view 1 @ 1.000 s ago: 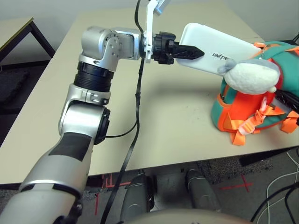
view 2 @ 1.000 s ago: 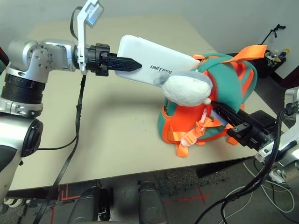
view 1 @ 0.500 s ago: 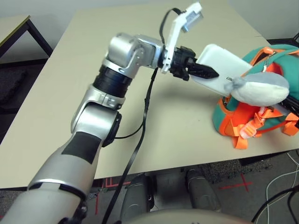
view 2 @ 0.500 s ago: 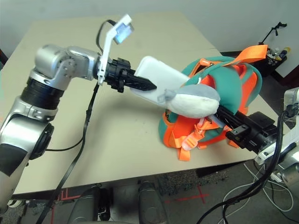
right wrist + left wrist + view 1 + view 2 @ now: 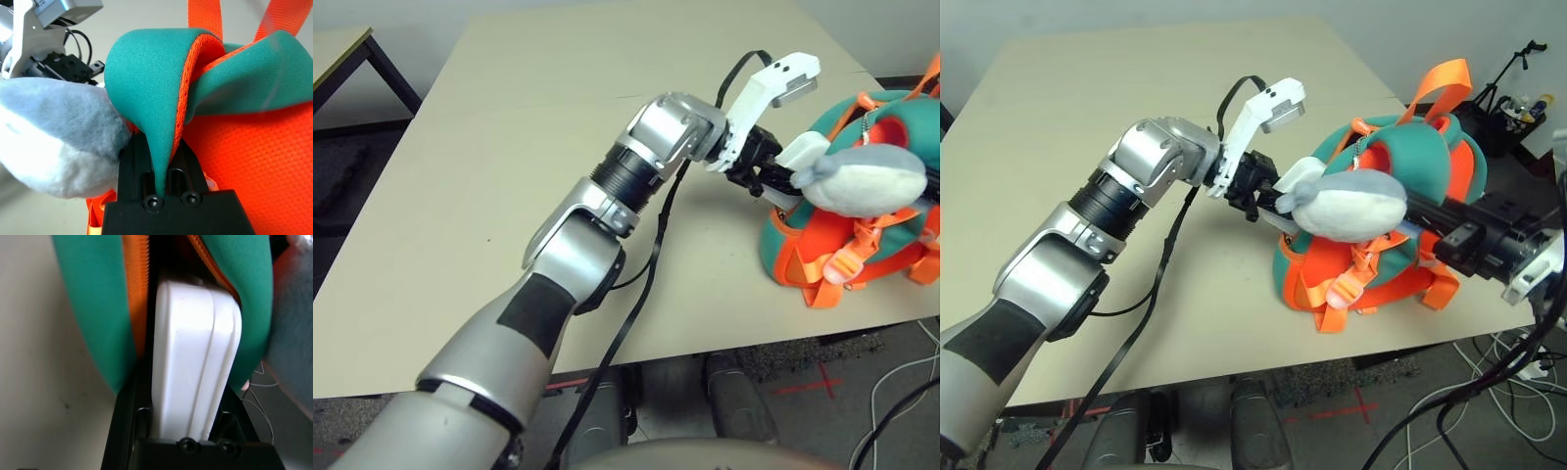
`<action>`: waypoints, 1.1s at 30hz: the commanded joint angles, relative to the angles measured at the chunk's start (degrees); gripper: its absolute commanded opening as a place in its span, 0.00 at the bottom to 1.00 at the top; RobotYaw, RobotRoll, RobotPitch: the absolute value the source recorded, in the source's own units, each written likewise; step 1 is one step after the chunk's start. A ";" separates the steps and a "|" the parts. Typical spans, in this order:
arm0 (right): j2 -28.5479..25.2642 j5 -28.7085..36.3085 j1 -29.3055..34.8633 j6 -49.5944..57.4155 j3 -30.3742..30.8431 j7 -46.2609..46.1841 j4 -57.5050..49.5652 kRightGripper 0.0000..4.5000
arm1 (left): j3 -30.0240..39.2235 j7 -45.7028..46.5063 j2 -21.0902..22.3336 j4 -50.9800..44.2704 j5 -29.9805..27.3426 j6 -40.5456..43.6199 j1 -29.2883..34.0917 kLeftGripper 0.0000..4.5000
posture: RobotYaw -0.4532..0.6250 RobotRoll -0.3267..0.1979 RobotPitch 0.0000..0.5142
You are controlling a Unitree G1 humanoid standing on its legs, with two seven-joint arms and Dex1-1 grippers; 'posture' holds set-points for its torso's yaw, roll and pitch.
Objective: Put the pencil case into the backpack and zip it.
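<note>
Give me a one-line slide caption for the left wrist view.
Left gripper feeds the white pencil case into the teal backpack's open mouth.

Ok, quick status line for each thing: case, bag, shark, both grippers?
pencil case: held on edge, far end going into the bag's opening.
backpack: upright on the table, unzipped, mouth pulled open.
plush shark: hanging across the bag's front.
left gripper: shut on the case.
right gripper: shut on the teal flap.

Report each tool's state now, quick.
Left tool: shut on the flat white hard pencil case.
Right tool: shut on the teal fabric backpack rim.
</note>
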 commanded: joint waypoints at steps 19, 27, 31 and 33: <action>0.21 -3.94 -5.11 2.00 3.38 3.98 2.70 0.00 | 9.39 0.67 8.05 -18.90 -5.44 4.94 3.44 0.94 | 0.31 0.62 0.33; 0.55 -4.65 -5.25 2.39 2.96 4.39 2.91 0.00 | 11.02 3.00 8.79 -16.22 -6.21 4.19 3.92 0.38 | 0.30 0.62 0.32; 0.64 -4.52 -5.09 2.64 2.44 4.29 2.66 0.00 | 10.80 3.87 8.45 -14.46 -5.74 3.15 4.70 0.09 | 0.30 0.62 0.33; 0.74 -4.50 -4.82 2.79 2.12 4.28 2.51 0.00 | 10.96 4.25 8.38 -13.55 -5.61 2.62 4.62 0.00 | 0.30 0.62 0.33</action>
